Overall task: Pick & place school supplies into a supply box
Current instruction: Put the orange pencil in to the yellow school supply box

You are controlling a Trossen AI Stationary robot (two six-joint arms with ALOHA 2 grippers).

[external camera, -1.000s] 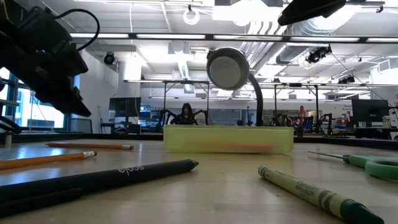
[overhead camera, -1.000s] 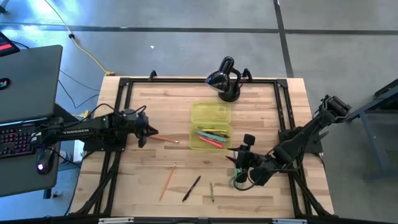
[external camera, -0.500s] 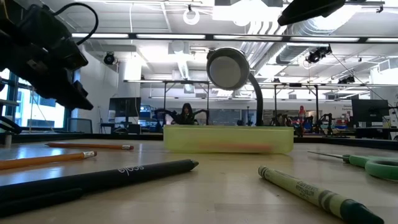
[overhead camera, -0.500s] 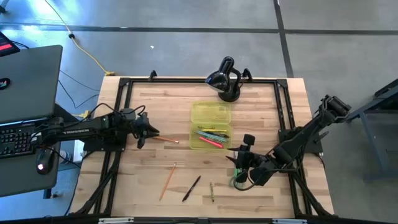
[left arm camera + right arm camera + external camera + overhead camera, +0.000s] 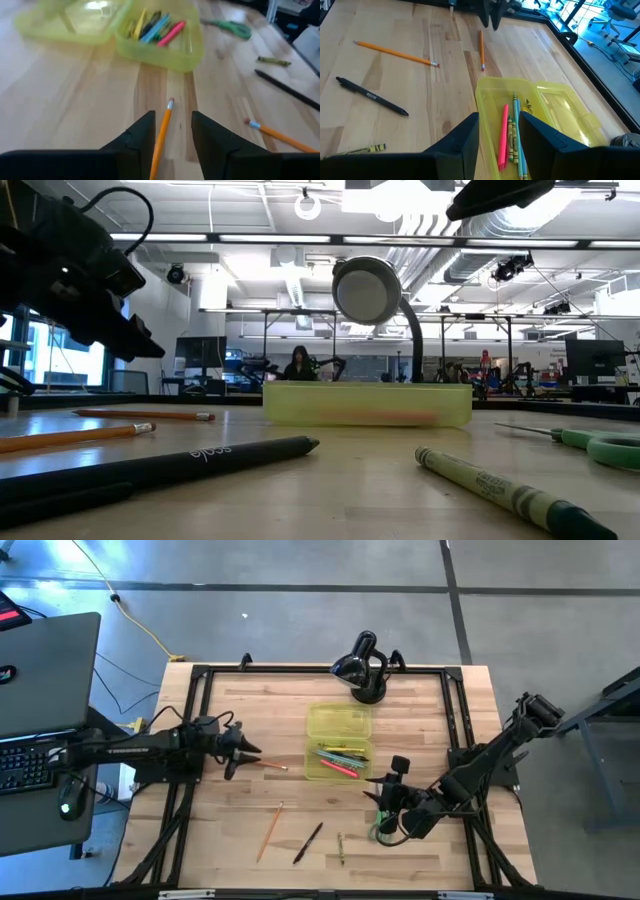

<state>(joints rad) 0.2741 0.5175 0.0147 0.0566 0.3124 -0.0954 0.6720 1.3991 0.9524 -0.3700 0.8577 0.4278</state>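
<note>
The bench (image 5: 240,710) is pale wood planks with visible grain, edged by a black metal frame. Near its middle lies the supply box (image 5: 338,742), a translucent yellow-green plastic case lying open, so that it shows two shallow rectangular halves side by side. One half is bare; the other holds a small bunch of thin sticks, among them a pink one (image 5: 503,136), a light blue one (image 5: 516,125) and a yellow one (image 5: 139,23).

Loose on the wood are two orange pencils with eraser ends: one (image 5: 262,766) just beside the left hand (image 5: 246,750), the other (image 5: 270,830) nearer the front edge. There is also one matte black pen (image 5: 308,842), one olive-green paper-wrapped crayon (image 5: 341,848), and one pair of green-handled scissors (image 5: 227,26).

The left hand hangs low over the first pencil's far end, its two dark fingers (image 5: 141,137) spread apart on either side of the shaft, gripping nothing. The right hand (image 5: 397,780) sits beside the box's filled half, fingers (image 5: 465,136) parted and empty.

A black dome-headed lamp (image 5: 359,668) stands at the rear edge.
</note>
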